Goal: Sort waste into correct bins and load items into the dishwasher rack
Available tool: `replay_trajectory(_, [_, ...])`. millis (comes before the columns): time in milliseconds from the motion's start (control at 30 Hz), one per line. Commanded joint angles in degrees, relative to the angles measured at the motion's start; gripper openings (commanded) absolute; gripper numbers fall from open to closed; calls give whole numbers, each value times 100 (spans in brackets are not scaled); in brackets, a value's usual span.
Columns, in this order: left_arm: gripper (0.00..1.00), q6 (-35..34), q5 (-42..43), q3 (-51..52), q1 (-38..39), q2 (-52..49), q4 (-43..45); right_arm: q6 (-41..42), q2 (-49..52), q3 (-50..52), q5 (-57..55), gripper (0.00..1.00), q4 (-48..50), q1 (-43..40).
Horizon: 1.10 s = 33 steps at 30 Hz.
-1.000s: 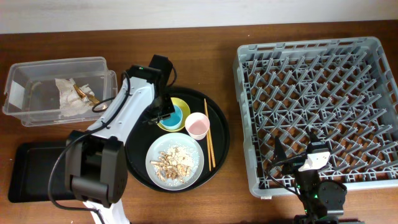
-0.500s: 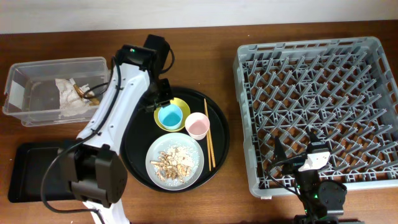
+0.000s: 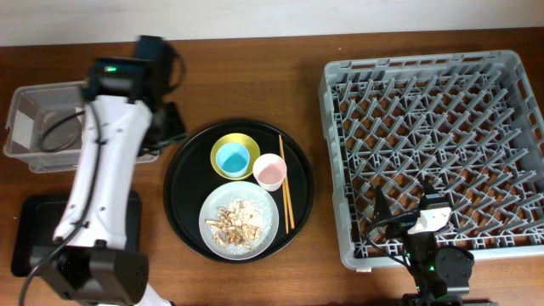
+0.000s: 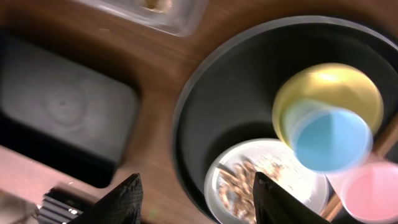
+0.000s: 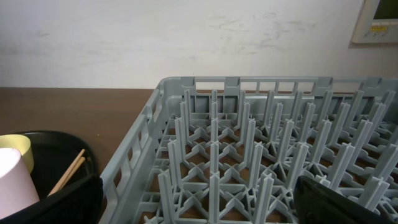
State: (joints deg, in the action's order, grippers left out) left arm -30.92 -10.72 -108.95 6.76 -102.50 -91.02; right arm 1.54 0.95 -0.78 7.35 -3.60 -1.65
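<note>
Nearest, the right pincer (image 5: 196,186) gapes empty at the rack's (image 3: 433,144) front edge. On the round tray (image 3: 183,183), the plate (image 3: 265,223) carries the scraps (image 3: 234,219). Farther off, the left pincer (image 4: 196,183) hangs parted and empty over the tabletop (image 3: 255,76), beside the clear box (image 3: 34,127). For the scraps, I'd grip the plate's bare rim and keep it level.
</note>
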Motion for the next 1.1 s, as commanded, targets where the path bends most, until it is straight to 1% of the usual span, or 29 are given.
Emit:
replay_trajectory(0, [75,9,-166,-72,-651,63,-63,46,-22,46,-33,98,-7,-35])
replay_trajectory(33, [99,9,-151,-72,-879,63,-63,46,-22,46,-31,98,-7,-35])
replay_trajectory(167, [99,-26,-42,-70,-1523,63,-72,46,-22,46,-31,98,-7,-35])
replay_trajectory(200, [99,-216,-42,-70,-1779,63,-142,46,-22,46,-33,98,-7,-35])
replay_trajectory(267, [99,-315,111,-70,-2072,63,-212,46,-22,46,-31,98,-7,-35])
replay_trajectory(400, [99,-317,424,-70,-2400,63,-229,46,-22,46,-31,98,-7,-35])
replay_trajectory(533, [99,-315,599,-70,-2457,63,-227,57,-22,46,-26,98,0,-35])
replay_trajectory(567, [99,-315,599,-70,-2457,63,-227,195,-22,46,125,98,96,-28])
replay_trajectory(600, [99,-313,597,-70,-2457,63,-227,433,-22,46,387,99,197,-24])
replay_trajectory(633, [99,-313,597,-70,-2457,63,-227,883,-22,46,905,98,332,-26])
replay_trajectory(700, [99,-313,597,-70,-2457,63,-227,2236,-22,46,2227,98,616,-24])
replay_trajectory(733, [99,-315,597,-70,-2457,63,-227,2815,-22,46,2645,98,761,-26])
replay_trajectory(833, [99,-315,597,-70,-2457,63,-227,4035,-22,46,2804,98,1478,-26])
replay_trajectory(867, [99,-315,597,-70,-2457,63,-227,4581,-22,46,2802,98,1873,-26])
replay_trajectory(933, [99,-313,597,-70,-2457,63,-227,5228,-22,46,2802,98,2551,-26])
replay_trajectory(967, [99,-313,599,-70,-2457,63,-227,5539,-22,46,2800,98,3082,-26])
replay_trajectory(1067, [99,-313,599,-70,-2457,63,-227,5882,-22,26,2608,98,4618,-26])
